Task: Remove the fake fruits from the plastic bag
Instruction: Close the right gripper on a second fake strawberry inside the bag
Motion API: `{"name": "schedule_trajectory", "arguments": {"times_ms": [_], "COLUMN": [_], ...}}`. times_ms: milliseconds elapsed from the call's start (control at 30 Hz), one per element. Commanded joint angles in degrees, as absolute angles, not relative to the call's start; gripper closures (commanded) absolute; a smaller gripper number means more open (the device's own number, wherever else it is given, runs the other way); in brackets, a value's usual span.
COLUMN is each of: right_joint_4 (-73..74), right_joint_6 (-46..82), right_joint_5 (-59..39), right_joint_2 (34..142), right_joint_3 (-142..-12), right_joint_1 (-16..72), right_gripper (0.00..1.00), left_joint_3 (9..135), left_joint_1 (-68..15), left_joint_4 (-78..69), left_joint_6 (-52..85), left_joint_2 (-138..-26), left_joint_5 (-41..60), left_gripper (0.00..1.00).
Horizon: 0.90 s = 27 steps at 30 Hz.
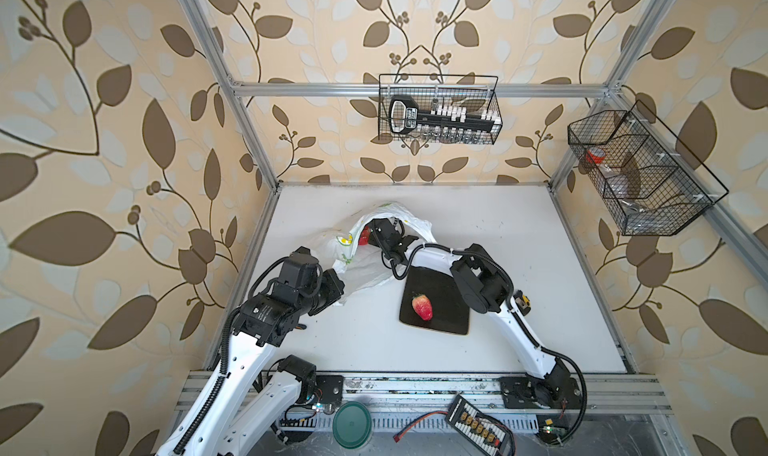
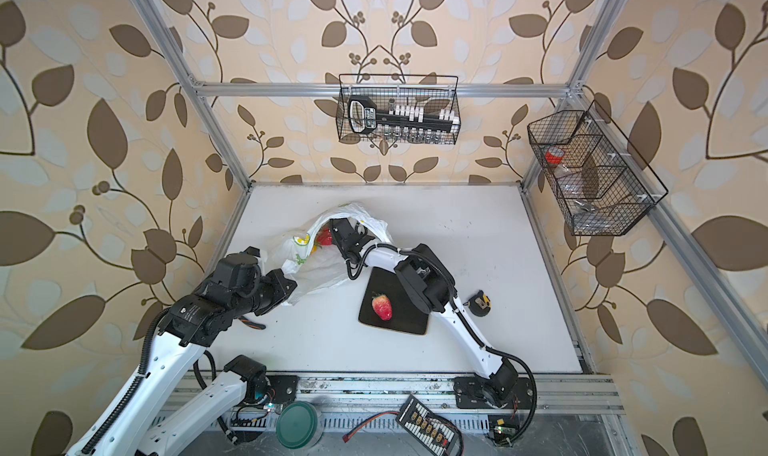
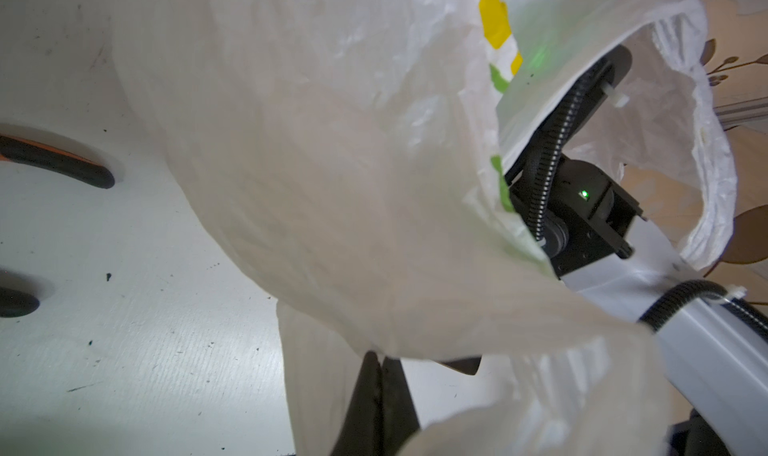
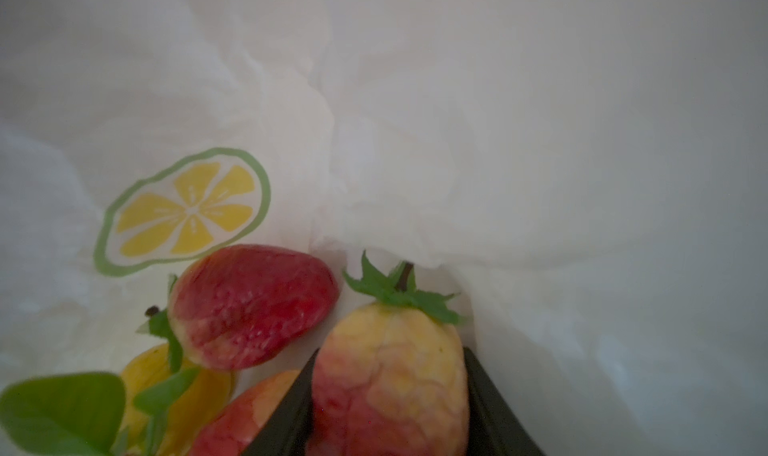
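Hidden items: in both top views the right gripper's fingers are buried in the mouth of the plastic bag (image 1: 365, 263) (image 2: 320, 267), and only a red fruit (image 1: 364, 236) shows at the opening. The left gripper's tips are covered by bag film there.

In the right wrist view the right gripper (image 4: 390, 350) stands partly closed. Its black jaws lie against both flanks of a yellow-red strawberry (image 4: 390, 391) with a green calyx and a brown stem. Beside it lie a red strawberry (image 4: 253, 304), a yellow fruit (image 4: 183, 391) and a green leaf (image 4: 58, 412), all blurred. A further reddish fruit (image 4: 249, 416) is cut off at the frame edge.

In the left wrist view the left gripper (image 3: 380, 362) is closed flat on a fold of thin, crinkled, translucent film.

One dimpled strawberry (image 1: 422, 307) lies outside the bag on the matt black tray (image 1: 449, 321), which sits on the white table (image 1: 519, 267). The pliers (image 3: 54, 163) are cut off; only the dark, orange-edged handles show.
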<state>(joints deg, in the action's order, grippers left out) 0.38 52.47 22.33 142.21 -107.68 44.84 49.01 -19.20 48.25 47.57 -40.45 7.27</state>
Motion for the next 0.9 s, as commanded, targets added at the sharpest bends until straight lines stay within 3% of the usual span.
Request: {"name": "schedule_trajectory", "arguments": {"times_ms": [0, 500, 867], "right_joint_4": [3.4, 5.3, 0.3], "right_joint_6": [48.0, 30.8, 27.4], "right_joint_5": [18.9, 3.7, 5.0], "right_joint_2": [134.3, 110.6, 100.4], "right_joint_3": [-102.1, -77.6, -71.1], "right_joint_1": [46.2, 49.4, 50.1], "right_gripper": [0.60, 0.61, 0.62], "left_joint_3": [49.7, 47.3, 46.8], "left_joint_1": [-19.9, -19.9, -19.9], "left_joint_4": [47.3, 44.8, 44.6], "left_joint_6": [48.6, 51.2, 51.4], "left_joint_2": [-39.6, -38.0, -38.2], "left_joint_5": [5.0, 2.2, 2.2], "left_gripper": [1.00, 1.00, 1.00]}}
